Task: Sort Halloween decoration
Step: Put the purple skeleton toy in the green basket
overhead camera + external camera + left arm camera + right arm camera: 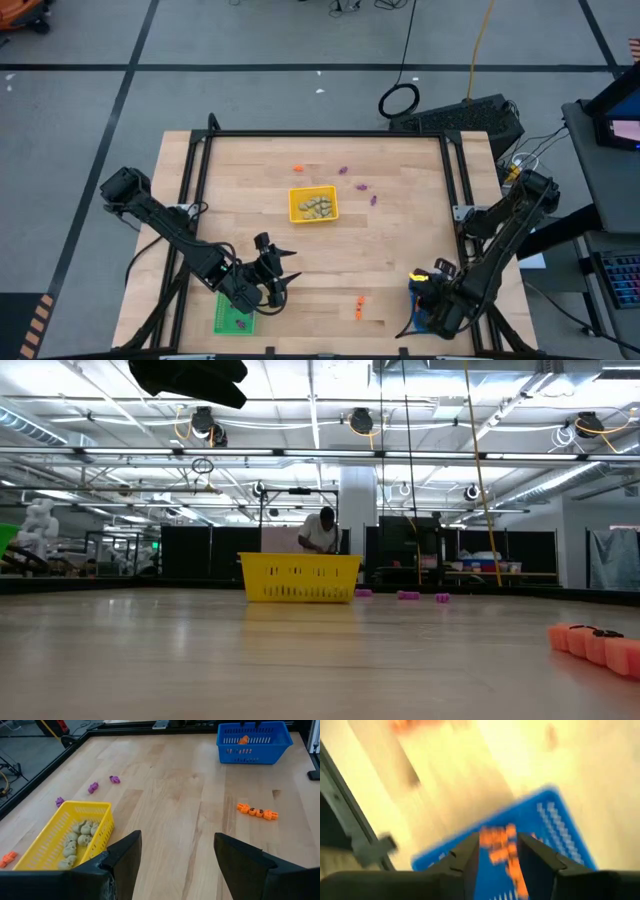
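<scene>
Wooden table (400,250) under us: our right gripper (498,851) hangs over the blue tray (555,827), jaws parted with nothing between them; left gripper (176,851) gapes empty.

Pale wood worktop (400,260), plastic trays and dark matt robot arms.
The worktop is light planked wood with visible grain and a soft satin sheen, edged by a black metal frame (325,134). The yellow tray (60,832), blue tray (254,742) and green tray (232,315) look like moulded plastic with slotted lattice walls. The orange trinkets (256,812) and purple trinkets (93,787) seem smooth, slightly glossy plastic; the pale beige-grey trinkets (80,836) appear matt. The left end effector (175,860) has dark, matt, hard-looking fingers, as does the right end effector (498,857).
</scene>
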Robot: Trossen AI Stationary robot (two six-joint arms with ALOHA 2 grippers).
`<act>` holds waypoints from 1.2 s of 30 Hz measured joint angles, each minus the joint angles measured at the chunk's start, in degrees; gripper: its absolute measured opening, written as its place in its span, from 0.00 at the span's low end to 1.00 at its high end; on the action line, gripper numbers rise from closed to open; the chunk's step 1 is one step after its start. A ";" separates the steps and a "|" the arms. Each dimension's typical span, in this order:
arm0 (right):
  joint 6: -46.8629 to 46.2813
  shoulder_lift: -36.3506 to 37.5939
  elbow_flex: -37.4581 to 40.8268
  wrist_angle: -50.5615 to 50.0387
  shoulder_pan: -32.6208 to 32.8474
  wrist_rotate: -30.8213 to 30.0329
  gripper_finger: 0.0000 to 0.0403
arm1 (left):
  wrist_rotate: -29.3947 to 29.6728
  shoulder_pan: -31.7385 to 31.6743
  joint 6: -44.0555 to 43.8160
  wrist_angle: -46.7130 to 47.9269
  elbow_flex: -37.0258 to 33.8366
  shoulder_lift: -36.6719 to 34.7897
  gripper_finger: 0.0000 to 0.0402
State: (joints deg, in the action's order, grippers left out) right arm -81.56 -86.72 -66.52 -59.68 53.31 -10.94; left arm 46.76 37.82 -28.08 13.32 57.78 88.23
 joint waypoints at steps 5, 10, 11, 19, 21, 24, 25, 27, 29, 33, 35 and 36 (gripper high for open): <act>3.06 0.00 -1.16 0.31 -1.74 -13.86 0.30 | 0.00 -0.22 0.02 -0.02 0.00 0.00 0.62; 6.00 -0.07 -1.16 0.39 -5.71 -25.88 0.30 | 0.04 -1.73 0.44 -0.02 0.00 0.00 0.62; 6.58 -0.09 -1.16 0.47 -6.77 -28.00 0.30 | 0.04 -2.13 0.56 -0.04 0.00 0.00 0.62; 19.21 -0.11 -1.16 0.66 -18.11 -32.67 0.30 | 0.26 -5.81 3.12 -0.43 0.00 0.00 0.62; 24.53 -0.11 -1.14 0.66 -21.07 -32.80 0.30 | 0.26 -6.72 4.40 -0.44 0.00 0.00 0.62; 32.10 -0.11 -1.14 0.65 -25.05 -32.91 0.30 | 0.27 -8.21 6.50 -0.42 0.00 0.00 0.62; 34.12 -0.11 -1.14 0.65 -26.33 -33.29 0.30 | 0.26 -8.76 7.54 -0.42 0.00 0.00 0.62; 36.66 -0.11 -1.14 0.64 -28.57 -35.41 0.30 | 0.26 -9.80 9.45 -0.39 0.00 0.00 0.62; 38.43 -0.11 -1.14 0.63 -31.03 -37.19 0.30 | 0.26 -10.97 11.45 -0.35 0.00 0.00 0.62; 44.60 -0.11 -0.43 1.89 -36.45 -36.98 0.30 | 1.60 -13.13 13.44 2.63 0.00 0.00 0.62; 49.92 -0.11 1.41 5.09 -38.60 -35.54 0.28 | 1.79 -14.11 12.76 5.71 -0.32 0.00 0.62; 52.36 -0.11 2.62 7.02 -39.59 -34.11 0.28 | 2.02 -14.57 12.22 6.63 -0.93 0.00 0.62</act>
State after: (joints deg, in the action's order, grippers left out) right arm -29.21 -86.83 -63.90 -52.66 13.72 -45.06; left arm 48.78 23.26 -15.86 19.96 56.85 88.23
